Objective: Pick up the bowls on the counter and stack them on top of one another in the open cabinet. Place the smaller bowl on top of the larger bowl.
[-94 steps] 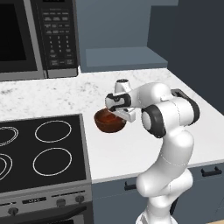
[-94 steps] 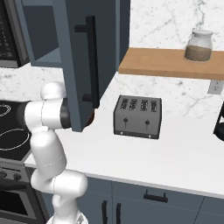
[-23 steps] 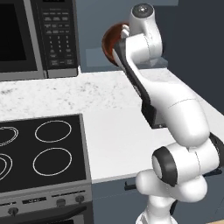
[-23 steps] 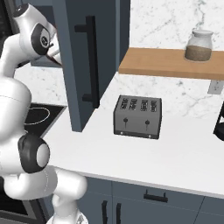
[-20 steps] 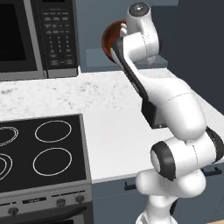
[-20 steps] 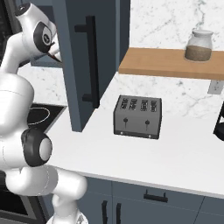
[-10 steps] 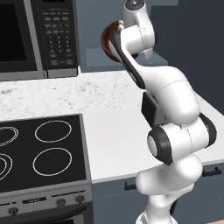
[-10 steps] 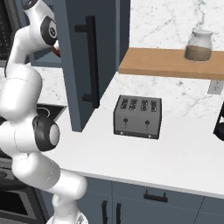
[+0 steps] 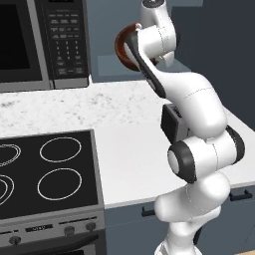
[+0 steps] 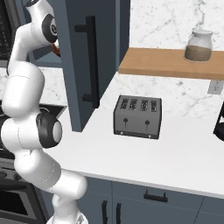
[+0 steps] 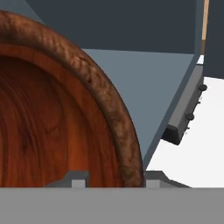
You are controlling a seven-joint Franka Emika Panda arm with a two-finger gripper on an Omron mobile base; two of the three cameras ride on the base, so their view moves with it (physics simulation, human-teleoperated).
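Note:
A round wooden bowl (image 9: 123, 48) with a mottled brown rim and a reddish-brown grained inside (image 11: 48, 122) hangs high at the mouth of the open cabinet (image 9: 107, 62). My gripper (image 11: 116, 177) is shut on its rim, one fingertip inside the bowl and one outside. Whether this is the larger or the smaller bowl I cannot tell. Beyond the rim lies the cabinet's flat blue-grey shelf (image 11: 148, 83). From the right base, a red sliver of the bowl (image 10: 56, 48) peeks out behind the cabinet door (image 10: 85, 65). The white speckled counter (image 9: 124, 124) lies far below.
A black microwave (image 9: 45, 45) hangs left of the cabinet, above the black stovetop (image 9: 47, 169). The open door stands out over the counter. A grey toaster (image 10: 138, 116) sits to the right, under a wooden shelf (image 10: 170, 63) with a jar (image 10: 199, 46).
Some seconds ago the bowl hung low over the counter beside the stove; now it is up at the cabinet. Over the last second the arm's elbow swung in closer while the bowl barely moved.

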